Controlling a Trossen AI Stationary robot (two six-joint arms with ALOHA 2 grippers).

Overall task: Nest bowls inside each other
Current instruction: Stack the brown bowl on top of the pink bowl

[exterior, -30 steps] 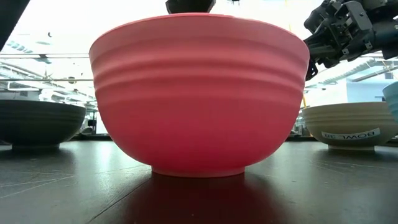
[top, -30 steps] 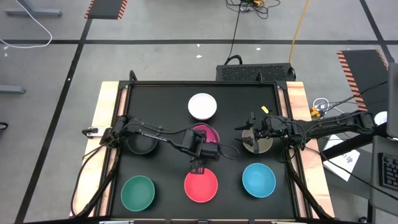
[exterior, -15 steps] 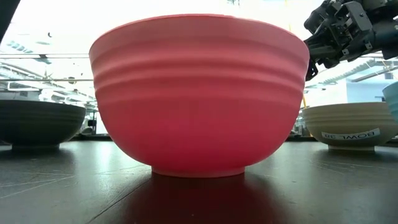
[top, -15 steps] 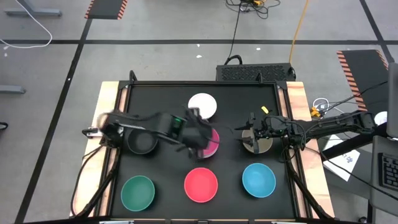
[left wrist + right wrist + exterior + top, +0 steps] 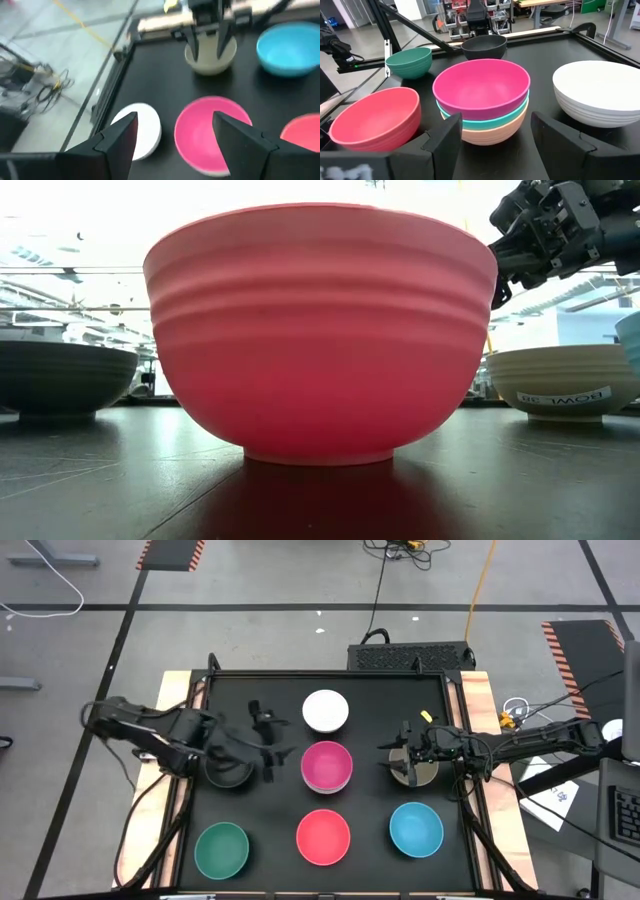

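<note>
High view: magenta bowl (image 5: 327, 766) nested on stack, left gripper (image 5: 266, 745) beside black bowl (image 5: 226, 770), jaws apart. Right gripper (image 5: 402, 762) over taupe bowl (image 5: 420, 773), jaws apart; next, stay still there.

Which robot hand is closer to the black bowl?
Left. The left end effector hovers just beside the black bowl; the right end effector is far across the table, over the taupe bowl.

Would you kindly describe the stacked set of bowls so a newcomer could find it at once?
Start at the black table and go to its middle, between the white bowl and the red bowl. The stack sits there: magenta on top, teal beneath, orange at the bottom. Every other bowl stands alone.
</note>
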